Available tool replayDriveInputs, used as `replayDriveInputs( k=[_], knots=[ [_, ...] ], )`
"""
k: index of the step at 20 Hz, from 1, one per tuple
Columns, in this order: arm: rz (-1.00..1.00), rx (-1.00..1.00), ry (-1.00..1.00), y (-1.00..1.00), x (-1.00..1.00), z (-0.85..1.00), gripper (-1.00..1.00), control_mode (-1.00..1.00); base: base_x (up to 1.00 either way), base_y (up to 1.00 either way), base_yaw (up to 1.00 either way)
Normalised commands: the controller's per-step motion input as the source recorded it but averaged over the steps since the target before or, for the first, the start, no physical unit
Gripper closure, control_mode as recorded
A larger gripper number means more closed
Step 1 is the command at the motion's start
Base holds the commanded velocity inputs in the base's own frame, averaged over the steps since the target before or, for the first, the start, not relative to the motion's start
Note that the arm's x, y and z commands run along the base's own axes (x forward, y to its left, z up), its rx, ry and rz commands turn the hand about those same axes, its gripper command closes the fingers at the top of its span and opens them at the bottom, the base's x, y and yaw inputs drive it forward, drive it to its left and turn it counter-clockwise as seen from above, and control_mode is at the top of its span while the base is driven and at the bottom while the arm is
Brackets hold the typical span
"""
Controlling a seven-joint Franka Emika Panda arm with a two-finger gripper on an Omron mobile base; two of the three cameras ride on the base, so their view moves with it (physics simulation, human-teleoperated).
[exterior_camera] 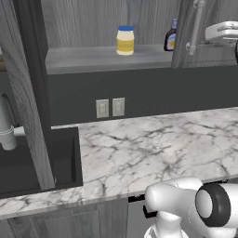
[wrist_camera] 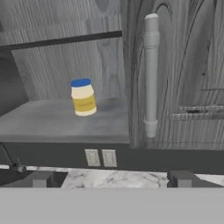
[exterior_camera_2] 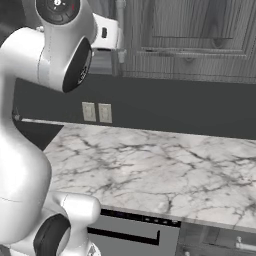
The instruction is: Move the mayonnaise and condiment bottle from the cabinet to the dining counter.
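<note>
Mayonnaise (exterior_camera: 125, 40): stood upright on the grey inner shelf of the cabinet, pale yellow body, blue lid on top. In the hand view it sat left of centre (wrist_camera: 83, 97), well back on the shelf, with bare shelf all round it.
Condiment bottle (exterior_camera: 171, 37): stood upright on the same shelf, to the right of the mayonnaise and well apart from it. Its right side was hidden by the edge of the closed door.
Cabinet (exterior_camera: 83, 18): grey wood grain, opened, with its shelf (exterior_camera: 93, 58) exposed. A dark strip ran below it.
Closed door (wrist_camera: 175, 65): faced the front at the right of the shelf opening, with a pale vertical bar handle (wrist_camera: 151, 74) on it. In the left base view the handle (exterior_camera: 196, 25) was just left of the robot's hand.
Jaws (wrist_camera: 109, 178): stood wide open, with nothing between them. The two dark tips (wrist_camera: 41, 179) rose low in the hand view, far apart. They were held in front of the cabinet, pointed toward the shelf and the door edge, touching nothing.
Surface (exterior_camera: 153, 148): white marble worktop with grey veins, below the cabinet, bare where it showed.
Wall outlets (exterior_camera: 110, 108): two pale plates side by side on the dark backsplash, below the mayonnaise.
Sink (exterior_camera: 37, 160): black basin set in the surface at the left, with a pale spout (exterior_camera: 6, 128) above it.
Arm (exterior_camera_2: 30, 125): white, rose tall at the left of the right base view.
</note>
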Motion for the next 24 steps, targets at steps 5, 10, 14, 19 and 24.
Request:
replayDriveInputs(
  k=[5, 10, 14, 19, 24],
  knots=[
    [0.00, 0.00, -0.03, -0.12, 0.39, 0.00, -1.00, -1.00, 0.00, 0.00, 0.00],
    [0.00, 0.00, 0.00, -0.09, 0.43, -0.01, -1.00, -1.00, 0.00, 0.00, 0.00],
    [0.00, 0.00, 0.00, -0.05, 0.38, 0.00, -1.00, -1.00, 0.00, 0.00, 0.00],
    [0.00, 0.00, 0.00, -0.10, 0.35, 0.00, -1.00, -1.00, 0.00, 0.00, 0.00],
    [0.00, 0.00, 0.00, -0.20, 0.34, 0.00, -1.00, -1.00, 0.00, 0.00, 0.00]
  ],
)
